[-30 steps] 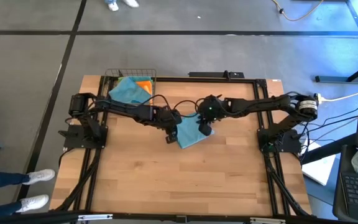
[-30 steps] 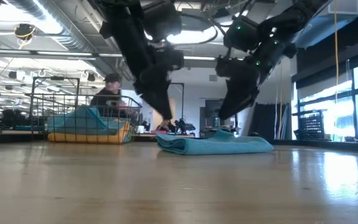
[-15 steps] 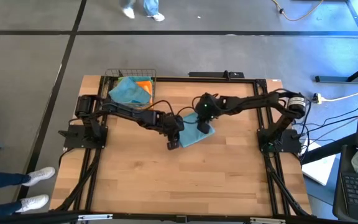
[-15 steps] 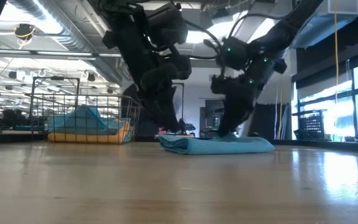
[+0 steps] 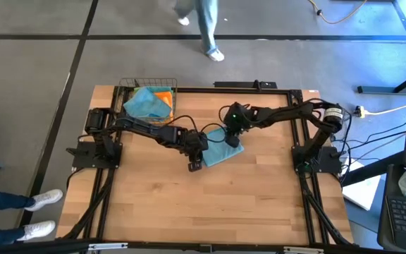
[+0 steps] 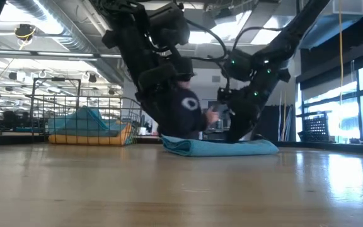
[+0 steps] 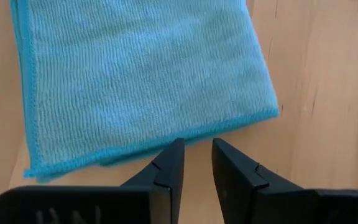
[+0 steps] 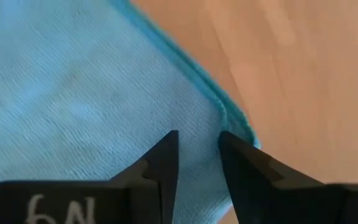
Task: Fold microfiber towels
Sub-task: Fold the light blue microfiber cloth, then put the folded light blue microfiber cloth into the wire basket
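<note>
A folded teal microfiber towel (image 5: 220, 152) lies flat on the wooden table (image 5: 189, 204), near its middle; the low view shows it as a low stack (image 6: 219, 147). My left gripper (image 5: 194, 164) hangs at the towel's near-left edge, pointing steeply down. Its fingers are narrowly open, their tips just short of the hem (image 7: 197, 146). My right gripper (image 5: 232, 143) stands over the towel's right part near a corner (image 8: 196, 140), open, with cloth showing through the gap. More towels, teal and orange, lie in a wire basket (image 5: 149, 99). My left gripper's fingertips (image 7: 174, 149) stand at the towel's hem (image 7: 197, 132); whether they touch it I cannot tell. My right gripper's fingertips (image 8: 166, 142) come from above over the towel's top layer beside its edge (image 8: 229, 112); whether they touch the cloth I cannot tell.
The wire basket (image 6: 90, 126) stands at the table's far left. A person walks past beyond the far edge (image 5: 206, 28), and shoes (image 5: 41, 215) show at the near left. The near half of the table is bare wood.
Both grippers have come down toward the towel. The right one has sunk more. The left one has moved slightly toward the near edge. The towel has stayed where it was.
</note>
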`<move>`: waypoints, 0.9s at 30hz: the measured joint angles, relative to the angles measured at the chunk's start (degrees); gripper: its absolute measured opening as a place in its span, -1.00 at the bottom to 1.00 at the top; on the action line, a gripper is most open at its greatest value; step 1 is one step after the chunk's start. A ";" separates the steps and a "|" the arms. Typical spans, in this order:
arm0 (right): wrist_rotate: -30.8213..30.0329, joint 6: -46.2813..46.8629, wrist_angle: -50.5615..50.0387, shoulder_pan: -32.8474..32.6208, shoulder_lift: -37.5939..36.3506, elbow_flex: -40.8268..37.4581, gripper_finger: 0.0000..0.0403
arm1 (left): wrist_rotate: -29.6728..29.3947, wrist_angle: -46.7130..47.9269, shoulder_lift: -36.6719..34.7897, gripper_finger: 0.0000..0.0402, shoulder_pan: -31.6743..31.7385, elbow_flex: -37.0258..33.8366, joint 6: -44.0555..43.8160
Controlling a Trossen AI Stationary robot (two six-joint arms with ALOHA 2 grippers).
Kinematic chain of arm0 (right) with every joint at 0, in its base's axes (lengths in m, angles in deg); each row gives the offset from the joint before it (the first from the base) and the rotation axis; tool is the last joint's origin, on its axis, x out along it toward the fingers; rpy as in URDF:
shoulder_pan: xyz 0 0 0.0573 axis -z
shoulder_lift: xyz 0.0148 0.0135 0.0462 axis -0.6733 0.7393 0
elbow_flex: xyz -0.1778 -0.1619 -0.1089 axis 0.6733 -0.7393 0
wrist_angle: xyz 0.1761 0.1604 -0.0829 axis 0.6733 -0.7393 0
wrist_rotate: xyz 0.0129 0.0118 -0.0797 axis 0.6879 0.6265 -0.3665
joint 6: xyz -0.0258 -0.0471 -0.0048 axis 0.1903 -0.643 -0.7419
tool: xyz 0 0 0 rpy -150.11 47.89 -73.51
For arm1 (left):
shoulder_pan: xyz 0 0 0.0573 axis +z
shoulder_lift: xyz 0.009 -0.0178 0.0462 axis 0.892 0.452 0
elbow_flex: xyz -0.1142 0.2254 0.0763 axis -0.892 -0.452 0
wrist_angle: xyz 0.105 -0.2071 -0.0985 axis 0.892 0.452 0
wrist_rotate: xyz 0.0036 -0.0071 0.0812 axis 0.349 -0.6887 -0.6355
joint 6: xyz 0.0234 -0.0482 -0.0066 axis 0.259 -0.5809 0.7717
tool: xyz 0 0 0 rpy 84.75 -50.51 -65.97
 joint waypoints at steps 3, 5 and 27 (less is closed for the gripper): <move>-0.37 -0.62 0.79 0.33 -1.61 1.07 -0.40 | 0.07 0.99 0.02 -0.63 -0.36 0.00 0.00; -1.68 -2.26 2.09 0.41 -2.77 2.13 -0.40 | 0.10 1.14 0.02 -0.63 -0.57 0.00 0.28; 20.61 35.48 -9.83 8.84 -7.02 -4.47 0.33 | -4.03 10.12 -11.79 -0.63 1.48 0.02 -0.13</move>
